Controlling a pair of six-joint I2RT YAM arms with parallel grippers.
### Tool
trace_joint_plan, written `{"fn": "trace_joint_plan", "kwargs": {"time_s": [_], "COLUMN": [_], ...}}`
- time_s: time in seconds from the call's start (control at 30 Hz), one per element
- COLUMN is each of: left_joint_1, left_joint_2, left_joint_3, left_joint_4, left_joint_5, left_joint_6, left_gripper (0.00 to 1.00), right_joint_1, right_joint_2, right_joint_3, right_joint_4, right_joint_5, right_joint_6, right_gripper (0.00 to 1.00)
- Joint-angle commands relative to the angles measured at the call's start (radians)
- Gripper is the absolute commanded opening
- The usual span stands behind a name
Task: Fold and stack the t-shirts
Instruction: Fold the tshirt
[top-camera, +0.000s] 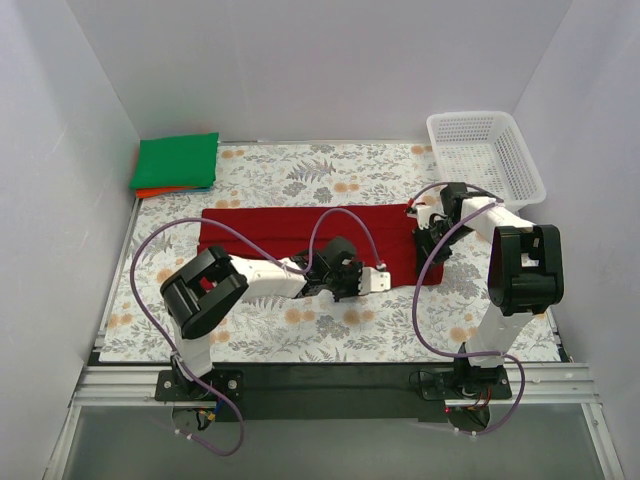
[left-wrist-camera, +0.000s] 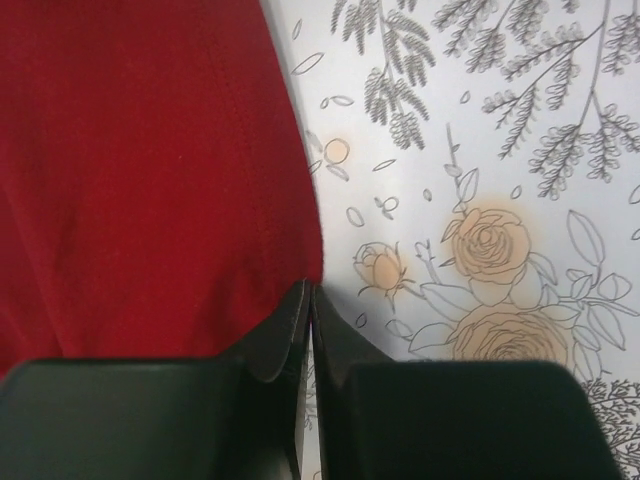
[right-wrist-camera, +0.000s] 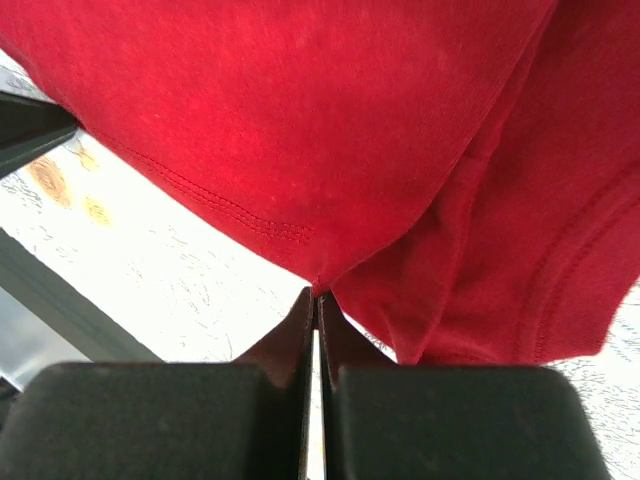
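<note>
Both pincers are shut on the dark red t-shirt (top-camera: 280, 225): the left gripper (left-wrist-camera: 308, 290) at its near hem, the right gripper (right-wrist-camera: 315, 295) on its raised right end. The shirt lies on a floral tablecloth (top-camera: 330, 330) between white walls (top-camera: 320, 60). Beyond its left end the folded green t-shirt (top-camera: 178, 160) tops the orange and blue t-shirts (top-camera: 150, 191); beyond its right end stands a white lattice basket (top-camera: 530, 170).

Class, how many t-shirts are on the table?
4: dark red t-shirt across the middle; green t-shirt folded at far left; orange and blue t-shirts under it. Others may hide beneath.
</note>
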Motion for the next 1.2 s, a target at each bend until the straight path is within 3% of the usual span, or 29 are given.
{"fn": "trace_joint_plan", "kwargs": {"time_s": [0.0, 0.43, 0.87, 1.17], "left_joint_1": [0.032, 0.098, 0.277, 0.333], "left_joint_2": [-0.046, -0.175, 0.011, 0.138], "left_joint_3": [0.035, 0.120, 0.334, 0.413], "left_joint_4": [-0.061, -0.158, -0.134, -0.063], "left_joint_5": [-0.005, 0.120, 0.123, 0.095], "left_joint_6": [0.012, -0.024, 0.018, 0.051], "left_gripper": [0.00, 0.00, 0.00, 0.00], "right_joint_1": [-0.002, -0.002, -0.002, -0.002], "right_joint_2": [-0.032, -0.002, 0.181, 0.259], "right_joint_3": [0.064, 0.217, 0.502, 0.564], "right_joint_4": [-0.033, -0.073, -0.057, -0.020], "right_joint_5": [-0.050, -0.113, -0.099, -0.071], "right_joint_6": [0.005, 0.044, 0.102, 0.154], "right_gripper": [0.01, 0.01, 0.01, 0.01]}}
